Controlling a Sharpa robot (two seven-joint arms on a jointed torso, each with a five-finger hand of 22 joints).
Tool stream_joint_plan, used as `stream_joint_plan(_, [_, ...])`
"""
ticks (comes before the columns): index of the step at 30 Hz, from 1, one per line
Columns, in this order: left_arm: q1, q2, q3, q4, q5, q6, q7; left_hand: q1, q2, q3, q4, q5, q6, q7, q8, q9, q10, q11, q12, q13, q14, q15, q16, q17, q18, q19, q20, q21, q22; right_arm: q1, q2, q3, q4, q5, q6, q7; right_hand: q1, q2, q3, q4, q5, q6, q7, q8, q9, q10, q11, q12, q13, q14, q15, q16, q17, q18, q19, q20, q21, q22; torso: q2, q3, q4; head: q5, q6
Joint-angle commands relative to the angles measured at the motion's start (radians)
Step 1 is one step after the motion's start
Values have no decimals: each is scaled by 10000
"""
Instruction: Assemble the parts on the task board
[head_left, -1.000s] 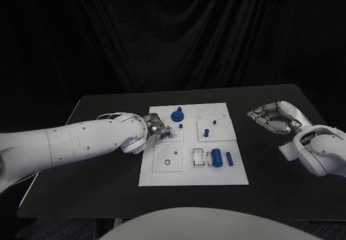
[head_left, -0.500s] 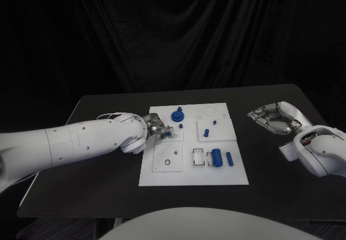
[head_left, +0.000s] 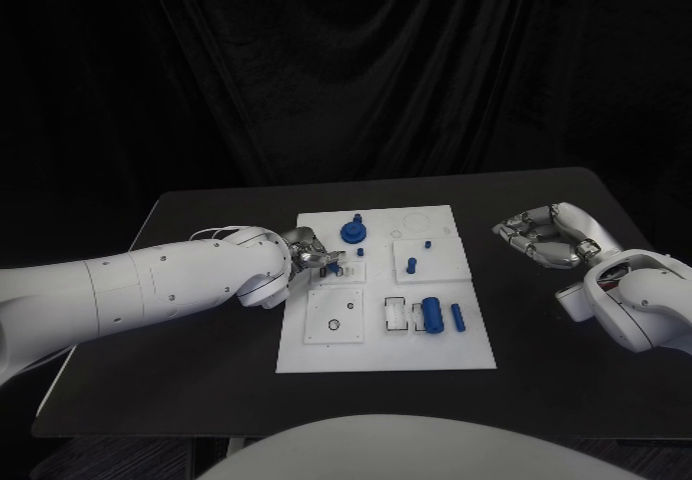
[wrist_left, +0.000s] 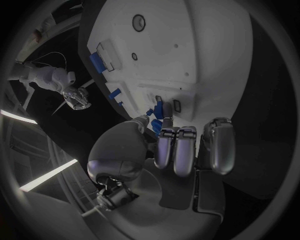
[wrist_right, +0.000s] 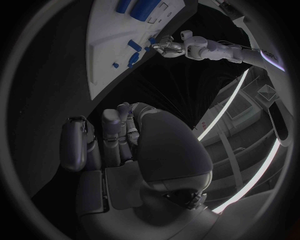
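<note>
While the left hand (head_left: 310, 258) works at the task board's (head_left: 387, 345) left edge on the tabletop (head_left: 216, 350), the right hand (head_left: 545, 236) waits apart, fingers curled on nothing. Seen from the left wrist, its fingers (wrist_left: 164, 145) pinch a small blue part (wrist_left: 157, 111), likely to seat it.

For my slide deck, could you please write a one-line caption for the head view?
Left hand pinches a small blue part at the white task board's left edge; right hand waits curled beside it.
</note>
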Motion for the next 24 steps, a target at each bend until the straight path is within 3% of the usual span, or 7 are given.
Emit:
stream_joint_plan(1, [-137, 11, -87, -4, 62, 462, -103, -170, 55, -138, 6, -52, 72, 4, 31, -85, 1058, -2, -5, 2628, 1039, 12, 27, 2635, 137, -2, 31, -73, 661, -26, -4, 6, 7, -5, 69, -158, 88, -7, 56, -20, 51, -53, 28, 15, 9, -55, 5, -34, -1, -33, 31, -24, 4, 175, -65, 14, -33, 1876, -3, 1, -3, 10, -1])
stream_joint_plan(12, [-145, 29, -87, -26, 63, 596, 27, -175, 342, -534, -12, 166, 304, -151, 609, 557, 1058, -129, -5, 2628, 1039, -87, 27, 2635, 130, 22, -56, -77, 732, -28, -29, 6, 24, -5, 54, -172, 91, 2, 70, -26, 56, -55, 27, 17, 11, -44, 4, -26, 4, -35, 31, -27, 1, 179, -72, 14, -46, 1871, -3, 5, -2, 0, -1])
stream_joint_plan(24, [-149, 34, -87, -52, 66, 736, 59, -179, 548, -701, -4, 334, 280, -211, 889, 961, 1058, -182, -5, 2628, 1039, -134, 27, 2635, 134, 8, -104, -109, 741, -30, -33, 6, 26, -5, 70, -184, 91, 2, 70, -26, 56, -55, 27, 17, 11, -44, 4, -26, 4, -35, 31, -27, 1, 179, -72, 14, -46, 1871, 6, 0, -3, 17, -1])
